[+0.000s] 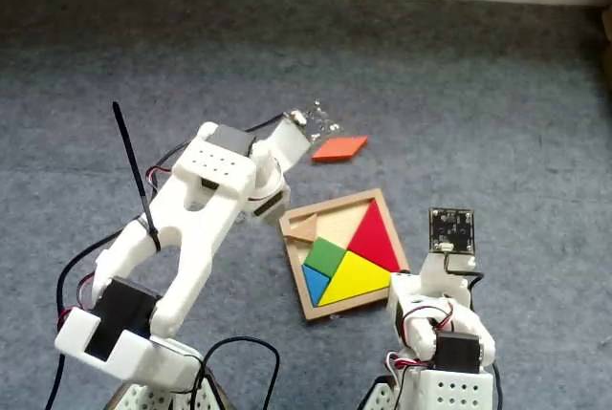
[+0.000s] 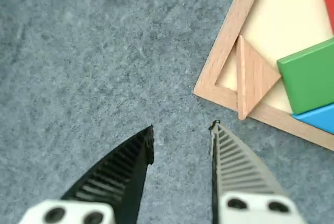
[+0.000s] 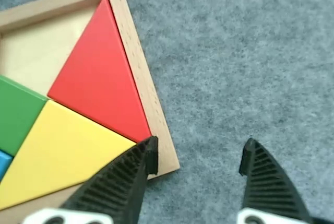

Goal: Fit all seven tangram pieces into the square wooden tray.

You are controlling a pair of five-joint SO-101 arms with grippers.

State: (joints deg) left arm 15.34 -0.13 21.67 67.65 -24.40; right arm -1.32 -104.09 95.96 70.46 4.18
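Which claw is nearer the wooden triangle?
Left. The left claw is just outside the tray corner holding the wooden triangle; the right claw is at the opposite corner, beside the red triangle.

High camera is looking steeply down from afar. Wrist cameras are looking down close: left is framing the wooden tray's [image 1: 331, 205] [image 2: 229, 31] [image 3: 138, 62] 10 o'clock corner, right its 4 o'clock corner.

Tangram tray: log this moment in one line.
tray: red triangle, yellow triangle, green square, blue triangle in | wood triangle: corner, tip over rim | orange piece: outside | left tool: open, beside tray | right tool: open
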